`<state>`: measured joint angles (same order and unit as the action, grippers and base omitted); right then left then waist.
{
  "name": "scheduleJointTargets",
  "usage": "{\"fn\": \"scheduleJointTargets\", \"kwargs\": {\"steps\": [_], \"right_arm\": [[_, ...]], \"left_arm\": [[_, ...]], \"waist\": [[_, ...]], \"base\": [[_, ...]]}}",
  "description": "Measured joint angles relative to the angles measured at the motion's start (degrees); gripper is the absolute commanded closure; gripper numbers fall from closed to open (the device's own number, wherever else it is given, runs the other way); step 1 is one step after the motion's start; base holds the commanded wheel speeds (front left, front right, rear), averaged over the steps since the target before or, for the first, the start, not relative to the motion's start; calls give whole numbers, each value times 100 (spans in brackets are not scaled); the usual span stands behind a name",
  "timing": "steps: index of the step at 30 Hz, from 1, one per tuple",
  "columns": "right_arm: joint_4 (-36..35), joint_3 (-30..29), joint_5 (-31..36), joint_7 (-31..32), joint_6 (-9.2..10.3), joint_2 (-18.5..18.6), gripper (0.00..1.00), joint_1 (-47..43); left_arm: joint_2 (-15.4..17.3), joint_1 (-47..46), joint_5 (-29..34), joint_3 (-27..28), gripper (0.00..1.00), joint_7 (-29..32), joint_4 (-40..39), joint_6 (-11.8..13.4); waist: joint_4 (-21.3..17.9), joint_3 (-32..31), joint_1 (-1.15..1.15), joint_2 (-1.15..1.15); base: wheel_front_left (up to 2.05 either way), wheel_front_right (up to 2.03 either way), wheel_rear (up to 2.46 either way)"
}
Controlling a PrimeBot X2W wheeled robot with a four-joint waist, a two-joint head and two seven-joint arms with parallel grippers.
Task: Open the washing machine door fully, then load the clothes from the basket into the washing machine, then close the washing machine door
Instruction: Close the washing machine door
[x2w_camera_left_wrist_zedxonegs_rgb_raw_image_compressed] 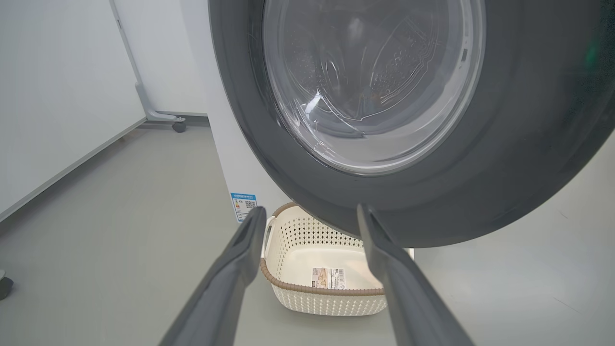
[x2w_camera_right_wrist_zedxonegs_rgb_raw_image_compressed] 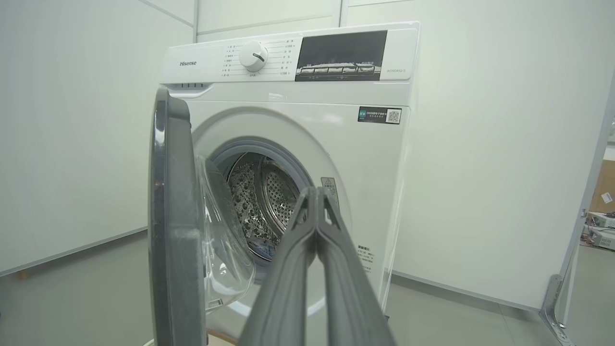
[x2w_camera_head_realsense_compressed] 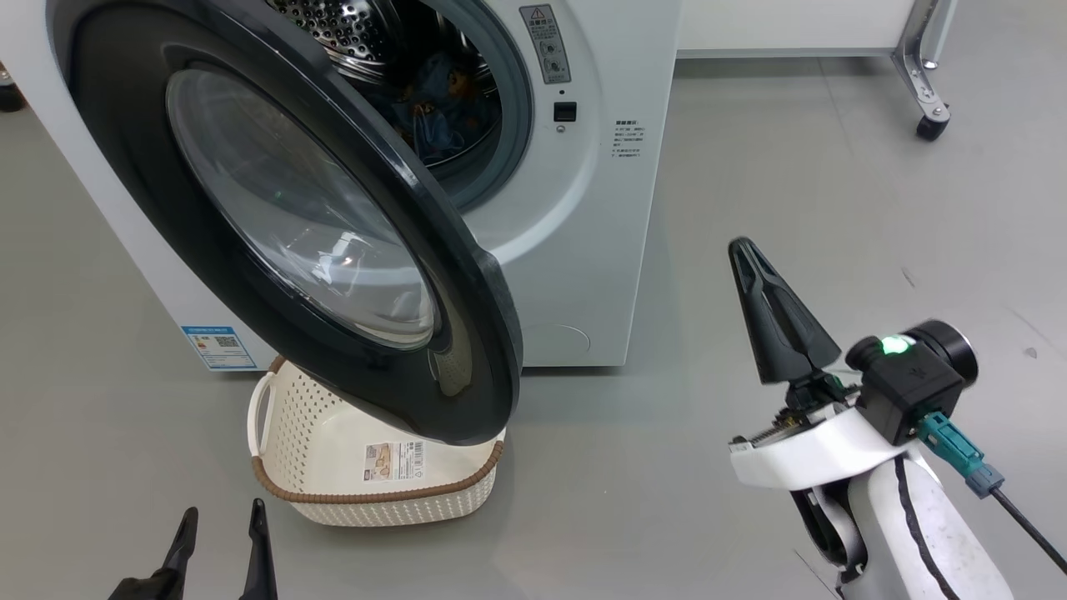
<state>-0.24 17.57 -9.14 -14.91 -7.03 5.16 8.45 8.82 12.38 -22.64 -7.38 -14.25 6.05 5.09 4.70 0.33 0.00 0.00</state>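
Washing machine door [x2w_camera_head_realsense_compressed: 292, 225] open above the empty basket [x2w_camera_head_realsense_compressed: 367, 498], clothes [x2w_camera_head_realsense_compressed: 442, 108] in drum [x2w_camera_head_realsense_compressed: 333, 25]. Door is rigid with a slippery glossy rim, so push its free edge. Left gripper [x2w_camera_head_realsense_compressed: 223, 510] jaws apart, right gripper [x2w_camera_head_realsense_compressed: 743, 248] jaws together, both empty.

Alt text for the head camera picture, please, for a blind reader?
A white washer stands with its black-rimmed door open above an empty-looking cream basket on a grey floor; blue clothes lie in the drum. The shut right claw points up at lower right, the open left claw at bottom left.
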Motion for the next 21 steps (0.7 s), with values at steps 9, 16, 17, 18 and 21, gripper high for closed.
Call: {"fn": "scheduleJointTargets", "kwargs": {"steps": [9,16,17,18,21], "right_arm": [[-436,1347,-194,-1,0,-105,100,782],[282,2127,-411,-4,0,-129,100,748],[394,2143,-438,-4,0,-126,100,744],[487,2137,-485,-4,0,-130,100,742],[754,2060,-557,-4,0,-135,100,741]], "left_arm": [[-134,-12,40,-47,0,-1,-11,-1],[-316,-45,44,-196,0,-1,-82,-30],[-337,-65,44,-205,0,-1,-101,-54],[-367,-82,44,-220,0,-1,-113,-56],[-428,-124,44,-321,0,-1,-149,-112]], "waist": [[267,-18,0,0],[598,55,0,0],[652,76,0,0],[706,99,0,0],[878,191,0,0]], "base": [[0,0,0],[0,0,0],[0,0,0],[0,0,0],[0,0,0]]}}
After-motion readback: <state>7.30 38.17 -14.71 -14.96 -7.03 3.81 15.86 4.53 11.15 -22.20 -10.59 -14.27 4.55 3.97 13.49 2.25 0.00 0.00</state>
